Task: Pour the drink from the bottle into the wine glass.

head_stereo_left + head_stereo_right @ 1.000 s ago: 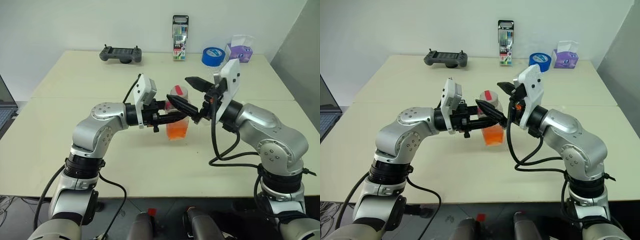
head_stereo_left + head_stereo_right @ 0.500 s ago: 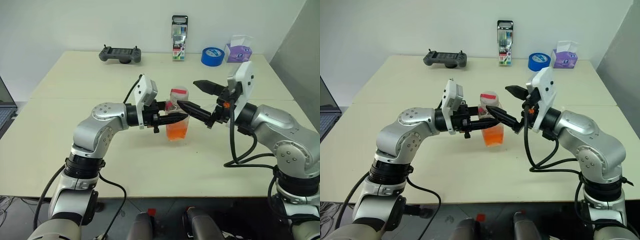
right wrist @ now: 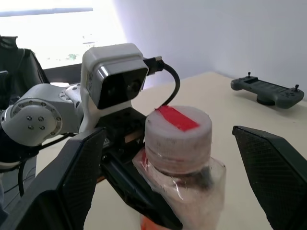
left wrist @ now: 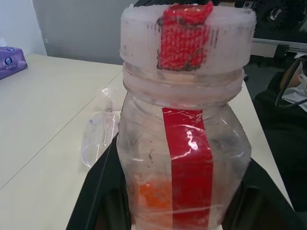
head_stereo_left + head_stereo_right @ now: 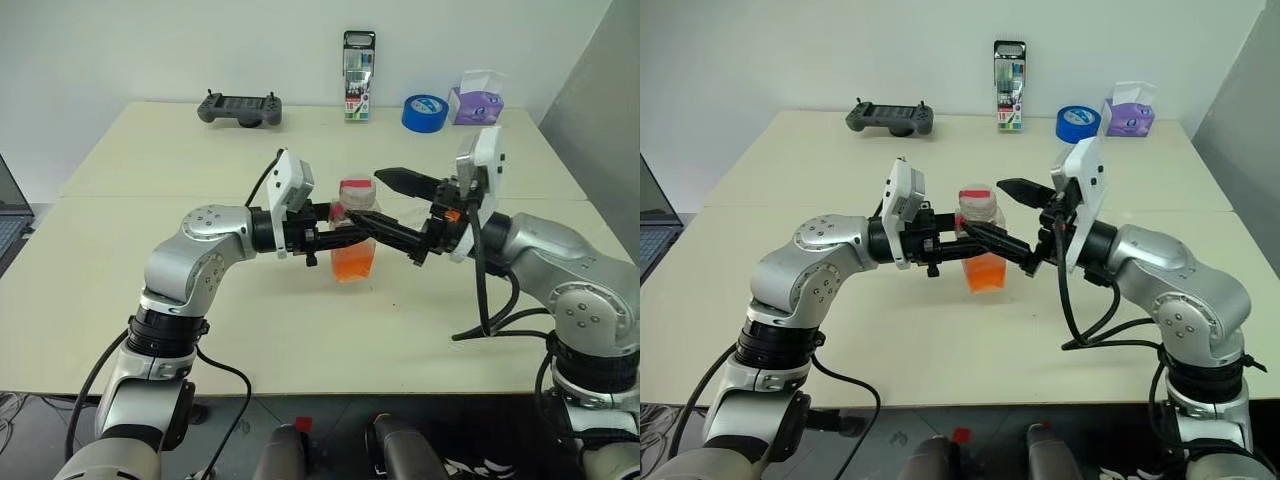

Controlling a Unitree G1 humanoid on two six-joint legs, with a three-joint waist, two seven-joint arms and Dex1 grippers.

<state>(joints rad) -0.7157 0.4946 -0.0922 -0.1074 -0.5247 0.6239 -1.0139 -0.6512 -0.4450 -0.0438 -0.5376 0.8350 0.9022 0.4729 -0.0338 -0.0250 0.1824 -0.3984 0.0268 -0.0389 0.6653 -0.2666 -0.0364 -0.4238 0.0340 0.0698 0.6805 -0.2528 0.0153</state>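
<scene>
Now, bottle: we hold the bottle point(image 5: 355, 232) up over the table point(image 5: 150, 260), between our two arms, cap point(image 3: 178, 132) still on.
Left gripper: our left gripper point(image 5: 345, 233) is squeezed tight on the bottle's sides.
Right gripper: our right gripper point(image 5: 392, 205) has its fingers wide apart, one on each side of the cap, holding nothing.
Drink: the orange drink point(image 5: 354, 262) sits low in the bottle, so we think it feels light.
How it feels: we guess thin plastic, smooth and a bit bendy; a hard squeeze may dent it.
Where to grab: we would pinch the ribbed cap with the right fingers.
Glass: the glass point(image 4: 100, 136) lies on its side on the table; it looks easy to break.
</scene>
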